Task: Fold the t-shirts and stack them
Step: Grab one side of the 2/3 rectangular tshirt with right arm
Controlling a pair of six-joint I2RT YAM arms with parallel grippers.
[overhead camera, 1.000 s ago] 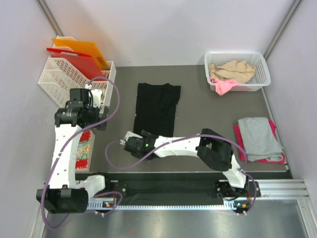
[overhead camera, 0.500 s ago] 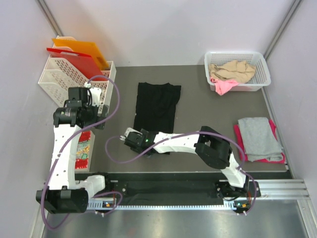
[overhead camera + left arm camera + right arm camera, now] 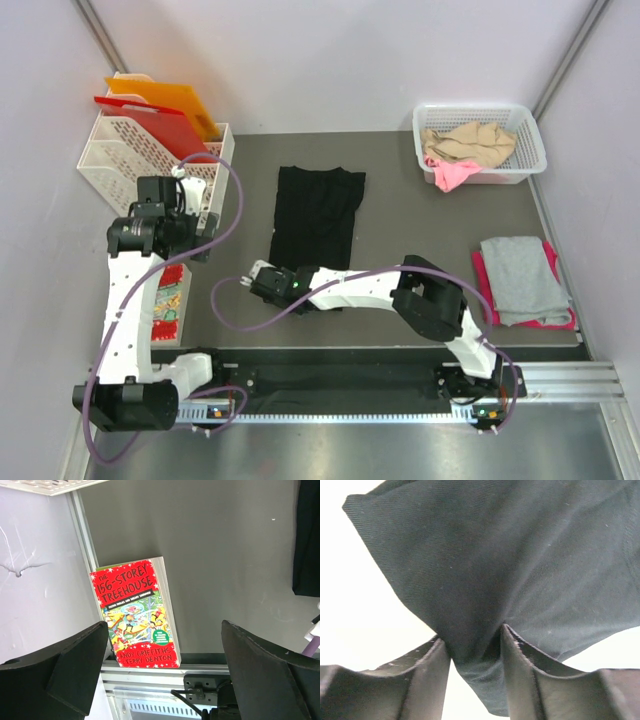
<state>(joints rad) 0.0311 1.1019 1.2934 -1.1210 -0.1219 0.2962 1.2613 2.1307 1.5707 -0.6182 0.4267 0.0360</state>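
Observation:
A black t-shirt [image 3: 318, 215] lies flat and folded lengthwise in the middle of the table. My right gripper [image 3: 268, 278] is at its near left corner. In the right wrist view the right gripper [image 3: 472, 635] pinches a bunched fold of the black t-shirt [image 3: 520, 555] between both fingers. A folded grey t-shirt [image 3: 522, 275] rests on a magenta-pink one [image 3: 481, 285] at the right. A beige t-shirt [image 3: 468, 143] and a pink one [image 3: 450, 176] sit crumpled in the white basket [image 3: 530, 150]. Over the table's left side my left gripper [image 3: 192, 243] hangs open and empty, as the left wrist view of it [image 3: 165, 627] also shows.
A red book [image 3: 135, 612] lies at the table's near left edge [image 3: 172, 300], below the left gripper. A white file rack [image 3: 120, 160] with red and orange folders [image 3: 160, 108] stands at the back left. The metal rail [image 3: 400, 385] runs along the near edge.
The right gripper has stayed at the black t-shirt's near corner and its jaws have narrowed onto the cloth. The left arm has stayed still.

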